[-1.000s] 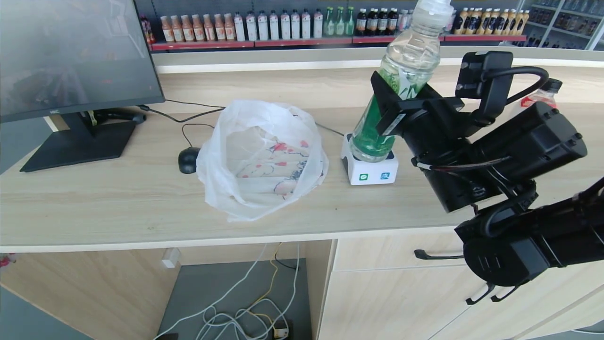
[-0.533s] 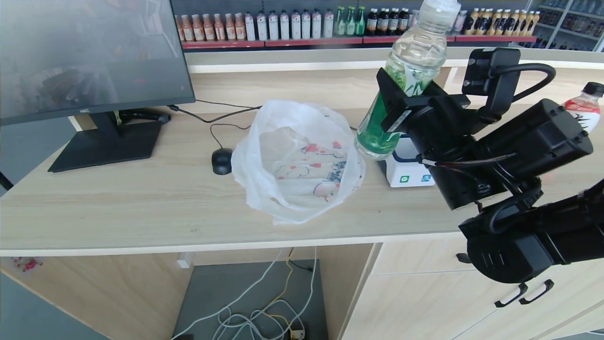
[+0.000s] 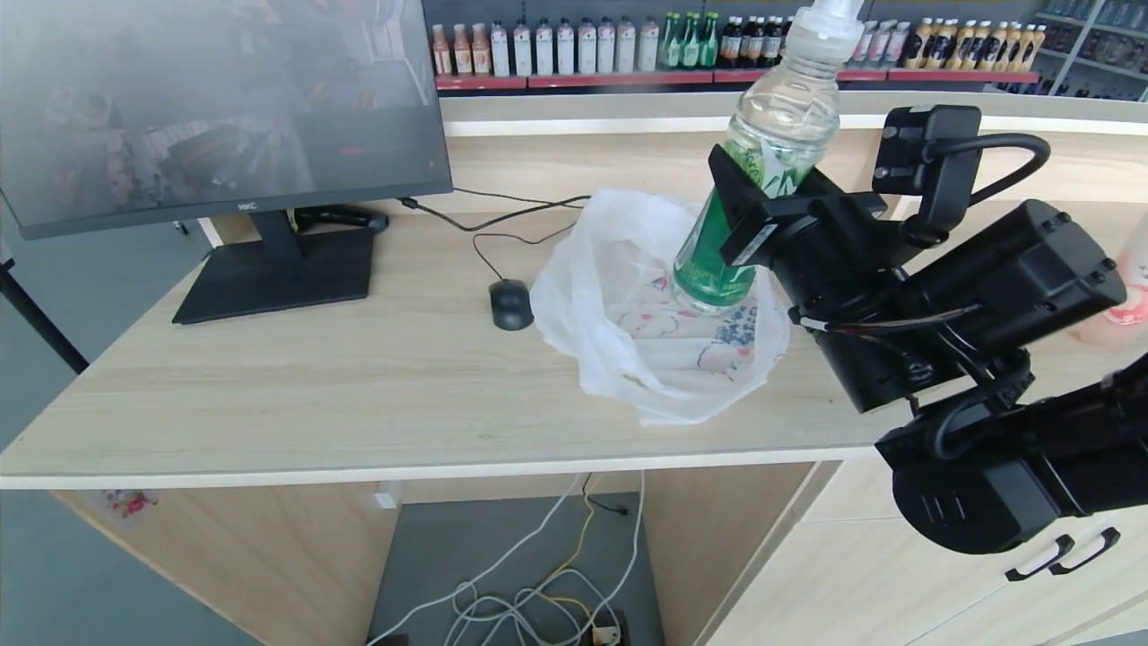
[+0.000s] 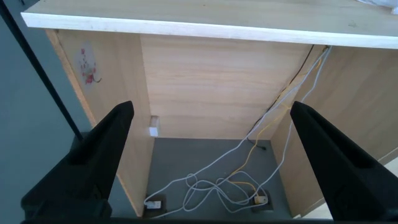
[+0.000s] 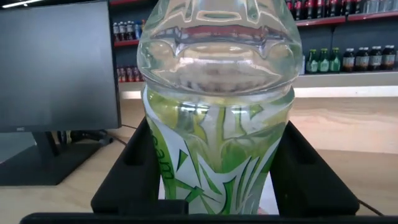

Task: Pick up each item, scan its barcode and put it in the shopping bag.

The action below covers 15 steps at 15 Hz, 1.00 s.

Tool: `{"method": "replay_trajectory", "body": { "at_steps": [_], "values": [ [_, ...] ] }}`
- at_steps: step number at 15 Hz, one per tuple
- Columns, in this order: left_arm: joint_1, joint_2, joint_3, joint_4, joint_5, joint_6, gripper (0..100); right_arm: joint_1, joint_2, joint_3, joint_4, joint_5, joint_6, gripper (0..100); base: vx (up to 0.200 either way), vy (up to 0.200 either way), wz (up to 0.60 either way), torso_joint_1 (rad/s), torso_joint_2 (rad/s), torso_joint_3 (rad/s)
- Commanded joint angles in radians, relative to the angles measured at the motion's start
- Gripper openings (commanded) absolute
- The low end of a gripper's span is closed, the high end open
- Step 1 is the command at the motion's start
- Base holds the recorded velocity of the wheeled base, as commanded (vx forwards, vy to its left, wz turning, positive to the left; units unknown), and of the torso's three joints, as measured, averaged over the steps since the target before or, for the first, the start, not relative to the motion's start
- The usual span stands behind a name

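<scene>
Over the open mouth of the shopping bag [image 3: 628, 309], the right claw [image 3: 760, 205] clamps a clear bottle [image 3: 771, 152] with a green label around its middle. The bottle leans a little, cap up and away from the robot, with its green base showing against the bag's white plastic. Whether the base is inside the rim or above it cannot be told. The bag sits crumpled on the pale wooden counter [image 3: 314, 395], its printed side facing up.

From the right wrist, the bottle [image 5: 217, 124] stands between two black fingers [image 5: 134, 168] pressed to its sides, a detail the head view partly hides behind the arm. From the left wrist, the left claw [image 4: 208, 162] hangs below the counter edge with its jaws spread wide and nothing between them. Beneath it, loose cables [image 4: 217, 186] lie on the floor inside the counter's open bay.

A black mouse [image 3: 510, 303] rests just beside the bag, and a dark monitor [image 3: 215, 108] stands farther along. A pale bottle [image 3: 1126, 296] sits at the counter's right end, partly blocked by the right arm. Shelves of drinks [image 3: 628, 45] line the back wall.
</scene>
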State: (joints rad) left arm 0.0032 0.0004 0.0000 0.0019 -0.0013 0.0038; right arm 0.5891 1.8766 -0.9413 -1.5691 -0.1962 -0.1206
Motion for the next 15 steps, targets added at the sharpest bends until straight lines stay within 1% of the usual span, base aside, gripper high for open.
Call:
{"method": "replay_trajectory", "body": {
  "at_steps": [1, 5, 9, 12, 13, 15],
  "values": [
    [0.0, 0.0, 0.0, 0.0, 0.0, 0.001, 100, 0.003, -0.004, 0.006, -0.002, 0.0, -0.001, 0, 0.0, 0.0, 0.0, 0.0, 0.0, 0.0],
    [0.0, 0.0, 0.0, 0.0, 0.0, 0.001, 100, 0.012, -0.004, 0.009, -0.002, 0.0, -0.007, 0, 0.0, 0.0, 0.0, 0.0, 0.0, 0.0],
    [0.0, 0.0, 0.0, 0.0, 0.0, 0.001, 100, 0.011, -0.001, 0.052, -0.002, 0.006, -0.005, 0, 0.0, 0.0, 0.0, 0.0, 0.0, 0.0],
    [0.0, 0.0, 0.0, 0.0, 0.0, 0.001, 100, 0.009, 0.027, 0.048, -0.002, 0.011, -0.011, 0, 0.0, 0.0, 0.0, 0.0, 0.0, 0.0],
    [0.0, 0.0, 0.0, 0.0, 0.0, 0.001, 100, 0.009, 0.035, 0.047, 0.003, 0.011, -0.011, 0, 0.0, 0.0, 0.0, 0.0, 0.0, 0.0],
    [0.0, 0.0, 0.0, 0.0, 0.0, 0.001, 100, 0.008, 0.039, 0.039, 0.058, 0.011, -0.011, 0, 0.0, 0.0, 0.0, 0.0, 0.0, 0.0]
  ]
}}
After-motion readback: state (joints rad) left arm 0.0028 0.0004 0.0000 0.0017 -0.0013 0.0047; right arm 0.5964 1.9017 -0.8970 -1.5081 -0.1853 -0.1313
